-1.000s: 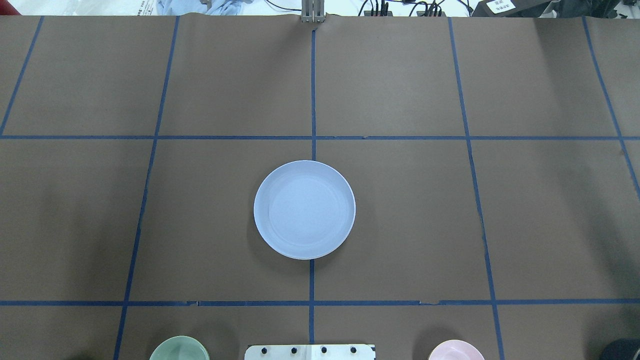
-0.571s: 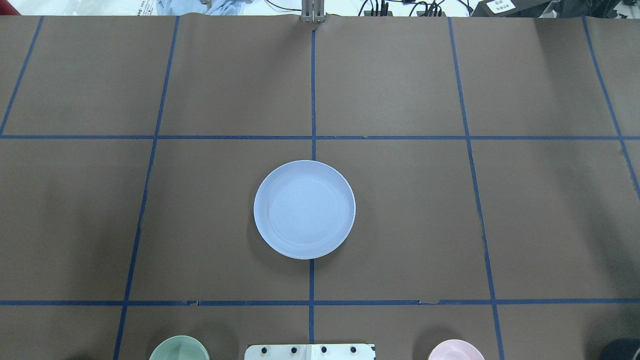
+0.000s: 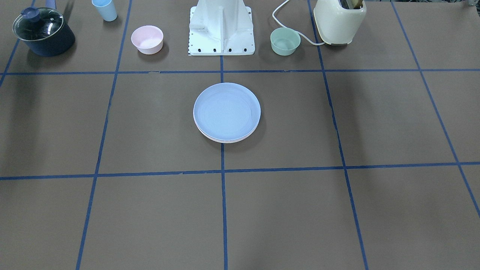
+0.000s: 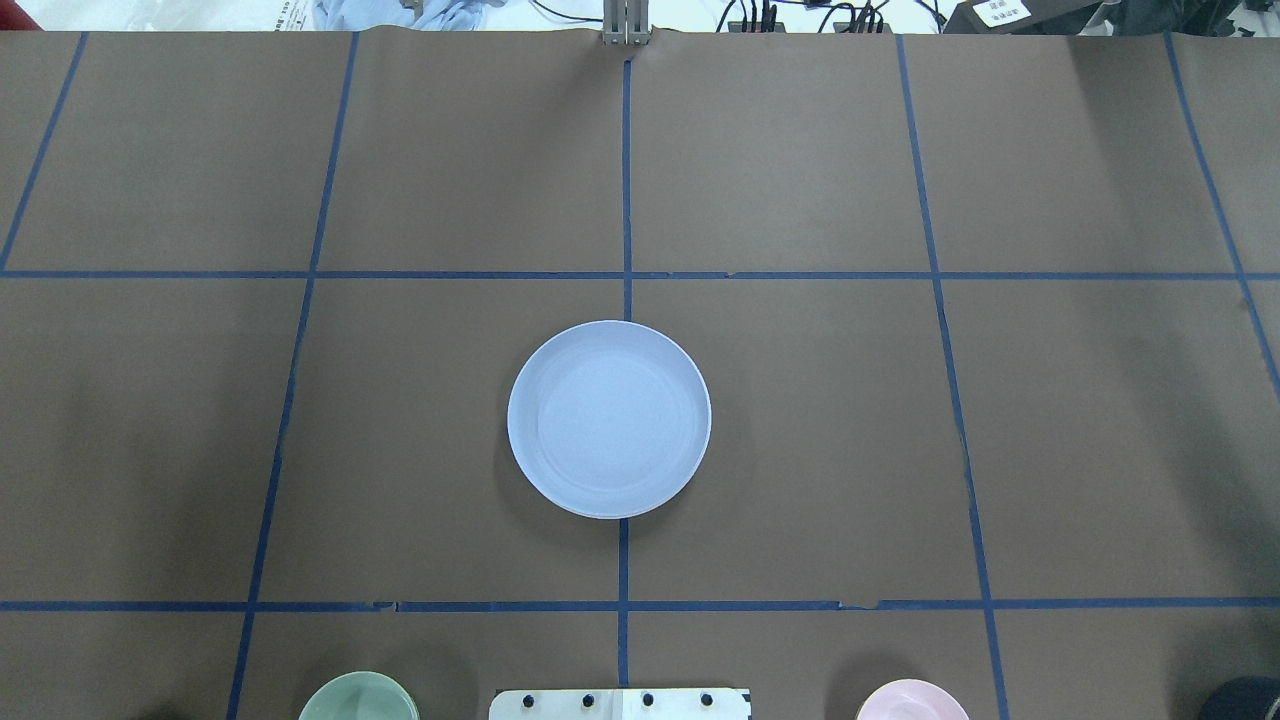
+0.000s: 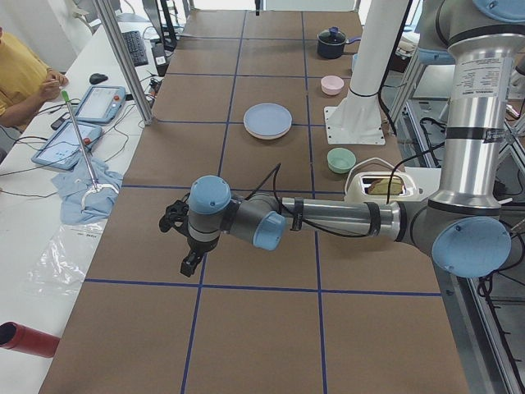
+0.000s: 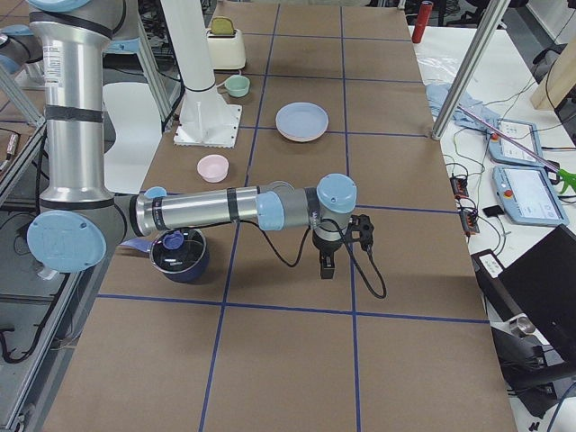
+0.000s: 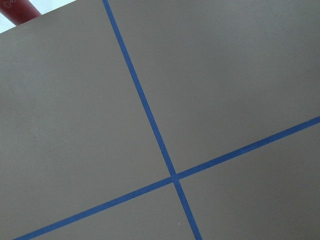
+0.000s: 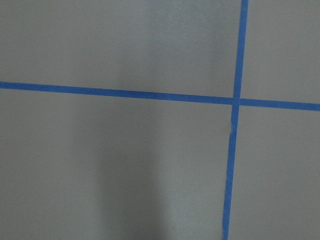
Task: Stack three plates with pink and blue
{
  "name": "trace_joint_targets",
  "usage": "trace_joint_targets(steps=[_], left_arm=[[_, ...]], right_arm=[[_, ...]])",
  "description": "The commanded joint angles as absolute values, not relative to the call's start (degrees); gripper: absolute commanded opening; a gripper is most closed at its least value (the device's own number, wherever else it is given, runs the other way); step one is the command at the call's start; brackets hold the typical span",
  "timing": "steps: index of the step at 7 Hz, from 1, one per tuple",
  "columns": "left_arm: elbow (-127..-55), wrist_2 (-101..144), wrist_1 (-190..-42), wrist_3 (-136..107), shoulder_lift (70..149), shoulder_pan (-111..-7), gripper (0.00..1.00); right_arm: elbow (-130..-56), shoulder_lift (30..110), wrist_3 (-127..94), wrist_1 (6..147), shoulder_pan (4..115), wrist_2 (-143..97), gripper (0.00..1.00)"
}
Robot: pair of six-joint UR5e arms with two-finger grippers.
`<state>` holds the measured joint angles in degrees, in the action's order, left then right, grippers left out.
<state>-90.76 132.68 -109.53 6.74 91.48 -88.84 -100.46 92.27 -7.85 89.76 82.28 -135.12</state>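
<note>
The blue plate (image 4: 609,418) tops the stack of plates (image 3: 226,140) at mid-table (image 4: 820,450), paler rims showing beneath it. Seen from overhead, a mint-green bowl (image 4: 358,697) sits at 7 o'clock from the stack and a pink bowl (image 4: 911,700) at 5 o'clock. The left gripper (image 5: 188,264) and right gripper (image 6: 325,267) hang well apart from the plates; whether their jaws are apart or together cannot be told.

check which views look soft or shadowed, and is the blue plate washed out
Right wrist view: soft and grey-blue, with a broad shadow band over the table. Left wrist view: crisp tape lines, even light. Overhead view: the blue plate is pale but not blown out, rings faint. Front-facing view: reflections on the pot lid.
</note>
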Motion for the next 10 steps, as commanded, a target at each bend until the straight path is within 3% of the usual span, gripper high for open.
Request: trace_joint_targets(steps=[1,3,10], left_arm=[[-90.36,132.63,-111.53,6.77,91.58,-88.77,0.99],[-93.51,132.54,-111.01,6.59,90.10,-89.12,0.99],[-92.90,132.63,-111.36,6.68,90.62,-89.03,0.99]], right_arm=[[-99.50,91.50,-8.09,89.56,81.83,-134.91,1.00],[-98.71,89.66,-8.26,89.73,81.74,-135.00,1.00],[-98.08,91.23,-8.09,89.65,82.71,-137.46,1.00]])
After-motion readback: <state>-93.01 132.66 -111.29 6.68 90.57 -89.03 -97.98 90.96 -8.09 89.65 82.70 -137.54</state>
